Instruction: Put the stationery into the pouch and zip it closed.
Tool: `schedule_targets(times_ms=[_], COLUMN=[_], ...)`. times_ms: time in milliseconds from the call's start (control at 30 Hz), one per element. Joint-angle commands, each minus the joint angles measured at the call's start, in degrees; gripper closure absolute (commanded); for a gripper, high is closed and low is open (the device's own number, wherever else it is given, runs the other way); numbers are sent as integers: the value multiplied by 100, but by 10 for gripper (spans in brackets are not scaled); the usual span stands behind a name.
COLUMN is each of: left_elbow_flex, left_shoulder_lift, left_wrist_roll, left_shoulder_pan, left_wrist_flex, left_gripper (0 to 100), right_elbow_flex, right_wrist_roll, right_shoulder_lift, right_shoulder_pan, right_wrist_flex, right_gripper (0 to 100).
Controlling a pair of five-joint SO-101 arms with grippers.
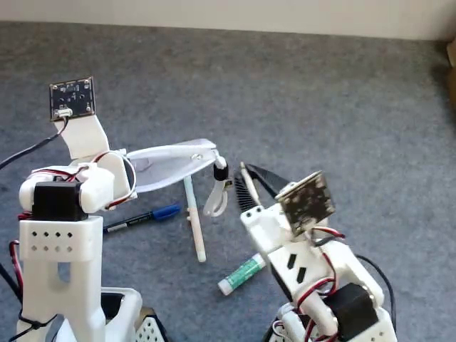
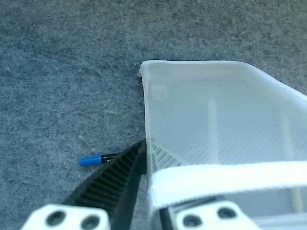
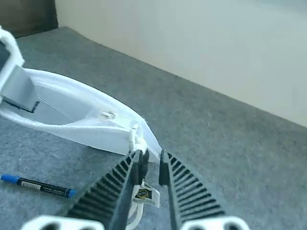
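**Inspector:** White mesh pouch (image 1: 171,162), position?

**Assistant:** One end is clamped in the left gripper (image 2: 146,160). Its long axis runs toward the right gripper (image 3: 149,160).

**Inspector:** Right fingers?

**Assistant:** Slightly apart and empty, tips just beside the zip end. Blue pen (image 1: 142,217), white pen (image 1: 194,221) and glue stick (image 1: 242,274) lie on the carpet (image 1: 342,107). The right arm is nearer the glue stick.

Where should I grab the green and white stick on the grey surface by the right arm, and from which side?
Take the green and white stick around the middle of its barrel, coming straight down from above, probably. It lies flat and slanted on the grey surface, apart from the white pen, with both long sides free.
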Motion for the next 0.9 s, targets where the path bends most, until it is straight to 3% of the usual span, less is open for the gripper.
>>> schedule_targets(times_ms=[0,267,867], left_elbow_flex=[13,31,4], left_shoulder_lift=[101,101,101], left_wrist_roll=[44,44,70], left_shoulder_pan=[-75,-84,-796], left_wrist_flex=[-105,-97,-97], left_gripper=[994,994,994], right_elbow_flex=[-523,-541,-171], right_wrist_roll=[-114,-123,-97], right_shoulder_lift=[-40,-40,13], right_shoulder_pan=[312,400,497], right_wrist_flex=[558,1323,1358], right_gripper=[947,947,947])
